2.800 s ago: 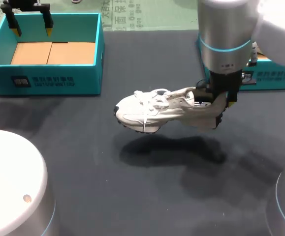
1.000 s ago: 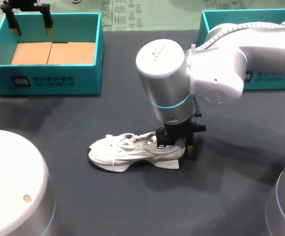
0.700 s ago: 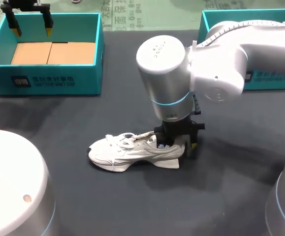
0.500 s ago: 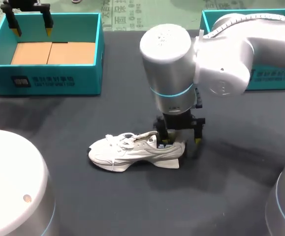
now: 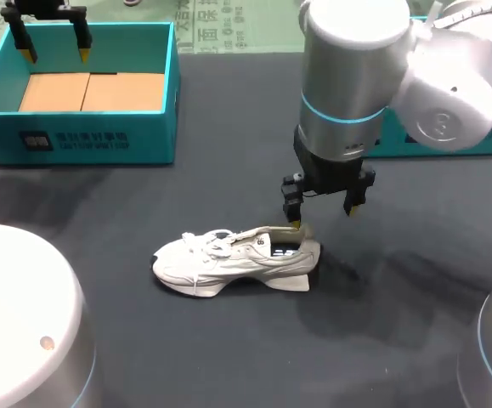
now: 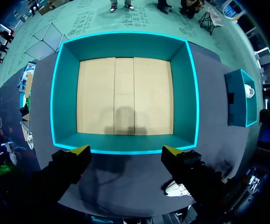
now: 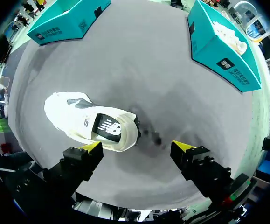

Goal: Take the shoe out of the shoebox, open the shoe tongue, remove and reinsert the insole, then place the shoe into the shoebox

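Observation:
A white shoe (image 5: 233, 259) stands on its sole on the dark table, toe to the left, its dark insole showing in the opening (image 7: 107, 128). My right gripper (image 5: 322, 217) hangs open just above the heel, touching nothing; in the right wrist view the gripper (image 7: 138, 146) has the heel (image 7: 125, 135) under and ahead of it. My left gripper (image 5: 56, 53) hovers open over the near rim of the empty teal shoebox (image 5: 93, 136). The left wrist view looks down into that shoebox (image 6: 125, 39), onto its cardboard floor, with the left gripper (image 6: 126, 151) over its near wall.
A second teal box (image 5: 462, 132) stands at the back right behind my right arm; white contents show in this box (image 7: 221, 44) in the right wrist view. Dark table surface lies bare around the shoe.
My right gripper has opened, let go of the shoe's heel and risen up and to the right. The shoe has been set down on the table. The left arm has not moved.

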Controlling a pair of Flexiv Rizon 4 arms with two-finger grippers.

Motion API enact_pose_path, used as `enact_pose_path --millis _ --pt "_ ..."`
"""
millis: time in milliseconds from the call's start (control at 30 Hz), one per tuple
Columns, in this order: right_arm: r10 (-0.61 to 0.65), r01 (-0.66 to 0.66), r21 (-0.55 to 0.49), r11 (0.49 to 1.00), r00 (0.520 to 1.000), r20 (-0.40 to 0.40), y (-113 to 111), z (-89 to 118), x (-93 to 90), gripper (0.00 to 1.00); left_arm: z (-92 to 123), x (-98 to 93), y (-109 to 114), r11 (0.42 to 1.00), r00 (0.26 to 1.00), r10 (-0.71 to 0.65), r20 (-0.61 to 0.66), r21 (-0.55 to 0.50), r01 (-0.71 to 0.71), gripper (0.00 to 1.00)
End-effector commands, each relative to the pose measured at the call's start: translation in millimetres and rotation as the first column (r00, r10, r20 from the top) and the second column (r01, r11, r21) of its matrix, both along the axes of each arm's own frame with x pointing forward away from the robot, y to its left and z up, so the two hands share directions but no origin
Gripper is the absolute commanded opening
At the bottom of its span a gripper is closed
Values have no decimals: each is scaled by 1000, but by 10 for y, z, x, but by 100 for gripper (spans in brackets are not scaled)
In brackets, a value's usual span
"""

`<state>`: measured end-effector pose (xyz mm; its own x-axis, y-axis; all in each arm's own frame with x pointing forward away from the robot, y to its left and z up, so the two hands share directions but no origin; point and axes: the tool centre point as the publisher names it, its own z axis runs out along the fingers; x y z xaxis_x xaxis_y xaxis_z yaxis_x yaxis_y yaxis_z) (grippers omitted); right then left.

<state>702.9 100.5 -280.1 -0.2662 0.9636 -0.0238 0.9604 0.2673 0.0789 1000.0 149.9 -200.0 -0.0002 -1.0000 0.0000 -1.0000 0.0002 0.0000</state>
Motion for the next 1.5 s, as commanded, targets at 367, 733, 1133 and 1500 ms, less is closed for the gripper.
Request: enact_pose_path --millis 367,733,1133,1500 --pt "337 -322 316 892 941 9 -456 197 -55 100 0 0 0 1000 1000 0 0 0 0 100" --pt "417 -411 370 833 906 68 -447 132 -45 100 0 0 0 1000 1000 0 0 0 0 100" --pt "563 -684 400 610 729 389 -595 -56 -92 100 0 0 0 1000 1000 0 0 0 0 100" --pt "522 -671 315 671 729 443 -588 -158 -136 100 0 0 0 1000 1000 0 0 0 0 100"
